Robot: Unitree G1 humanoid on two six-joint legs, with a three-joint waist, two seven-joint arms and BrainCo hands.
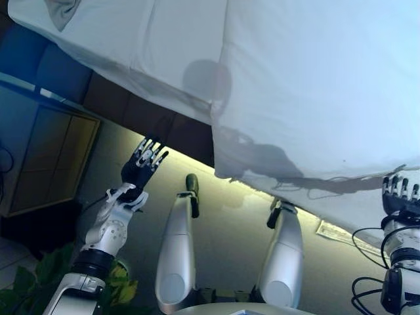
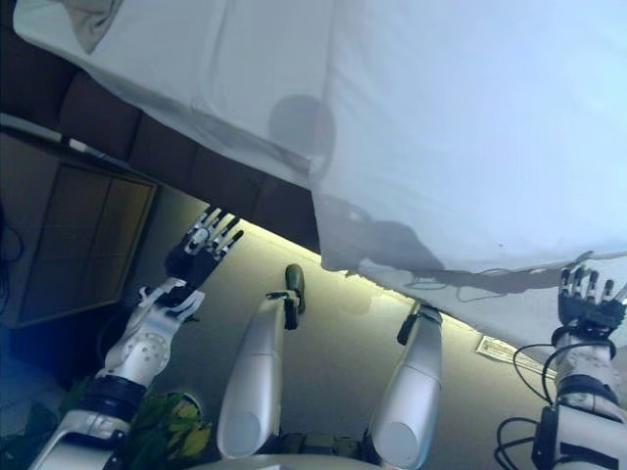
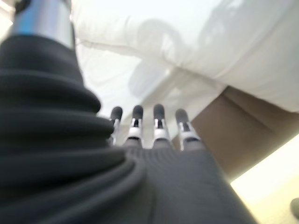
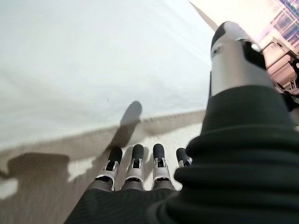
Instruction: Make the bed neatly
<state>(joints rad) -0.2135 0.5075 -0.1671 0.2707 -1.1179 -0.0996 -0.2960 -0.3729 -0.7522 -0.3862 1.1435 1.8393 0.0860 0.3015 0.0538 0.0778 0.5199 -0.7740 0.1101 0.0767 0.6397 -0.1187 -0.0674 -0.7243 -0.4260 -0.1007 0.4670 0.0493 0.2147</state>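
Observation:
A bed with a white duvet point(image 1: 315, 85) fills the upper part of the eye views. The duvet hangs over the near edge and ends at a corner point(image 1: 226, 167). Left of it lies a white sheet point(image 1: 131, 39) over a dark brown bed base point(image 1: 151, 118). My left hand point(image 1: 143, 163) is open, fingers straight, in the air just before the bed base, touching nothing; it also shows in the left wrist view point(image 3: 149, 126). My right hand point(image 1: 400, 193) is open at the duvet's lower edge at the far right, holding nothing; it also shows in the right wrist view point(image 4: 140, 163).
A wooden cabinet point(image 1: 49, 157) stands at the left beside the bed. A green plant point(image 1: 39, 279) is at the lower left. A paper label point(image 1: 338, 233) lies on the floor under the duvet edge. Pale floor point(image 1: 230, 223) lies before the bed.

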